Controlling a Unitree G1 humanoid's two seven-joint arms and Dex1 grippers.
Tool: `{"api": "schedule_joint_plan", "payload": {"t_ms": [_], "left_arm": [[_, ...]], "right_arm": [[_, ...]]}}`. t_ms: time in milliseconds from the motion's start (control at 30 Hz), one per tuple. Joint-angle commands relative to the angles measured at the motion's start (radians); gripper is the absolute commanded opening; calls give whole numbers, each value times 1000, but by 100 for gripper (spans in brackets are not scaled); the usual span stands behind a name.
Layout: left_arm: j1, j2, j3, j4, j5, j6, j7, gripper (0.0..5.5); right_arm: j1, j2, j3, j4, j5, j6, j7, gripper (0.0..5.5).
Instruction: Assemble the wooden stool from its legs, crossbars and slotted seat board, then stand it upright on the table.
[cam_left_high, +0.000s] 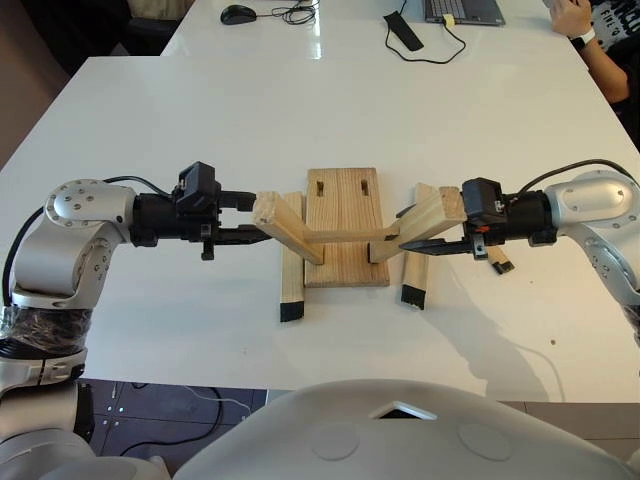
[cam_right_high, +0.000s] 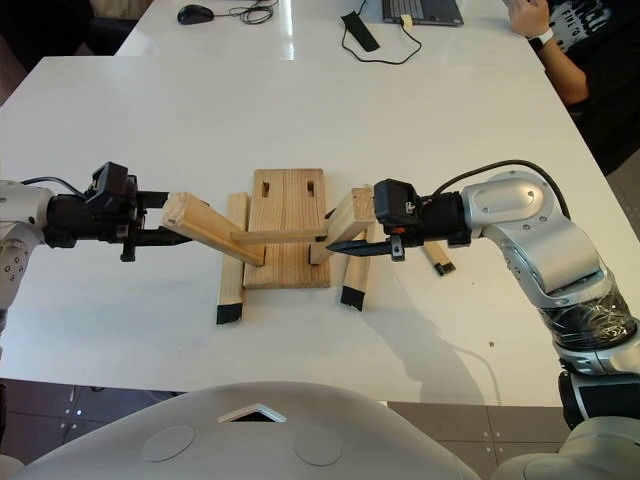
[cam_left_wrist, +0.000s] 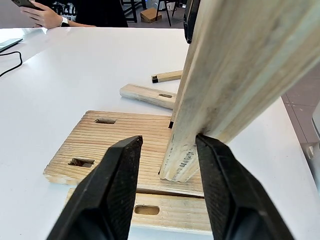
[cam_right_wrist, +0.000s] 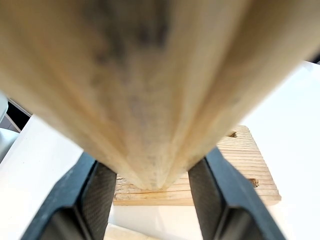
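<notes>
The slotted seat board (cam_left_high: 345, 200) lies flat at the table's middle. Over it slant two wooden legs joined by a thin crossbar (cam_left_high: 345, 238). My left gripper (cam_left_high: 250, 217) is closing on the outer end of the left leg (cam_left_high: 290, 228). My right gripper (cam_left_high: 410, 228) is shut on the right leg (cam_left_high: 425, 215). Both legs' lower ends sit at the board's near part. In the left wrist view the left leg (cam_left_wrist: 225, 85) stands between the black fingers (cam_left_wrist: 107, 195), above the seat board (cam_left_wrist: 115, 145). In the right wrist view the right leg (cam_right_wrist: 145, 85) lies between the pads (cam_right_wrist: 97, 195).
Two more legs lie flat beside the board, one on the left (cam_left_high: 291, 285) and one on the right (cam_left_high: 414, 280). A short loose crossbar (cam_left_high: 500, 263) lies under my right wrist. A mouse (cam_left_high: 238, 14), a cable and a laptop (cam_left_high: 463, 8) sit at the far table.
</notes>
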Motion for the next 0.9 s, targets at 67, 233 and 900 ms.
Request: {"api": "schedule_joint_plan", "payload": {"t_ms": [67,233,900], "left_arm": [[7,-44,-64,-141,-33,33,11,111],[38,-85,-116,-192,-14,45,42,31],[12,-213,-208,-221,14,96,131,0]], "right_arm": [[-5,49,151,59,-110,85,20,200],[-57,118,218,92,-135,95,29,200],[-125,276,375,419,-253,87,110,200]]}}
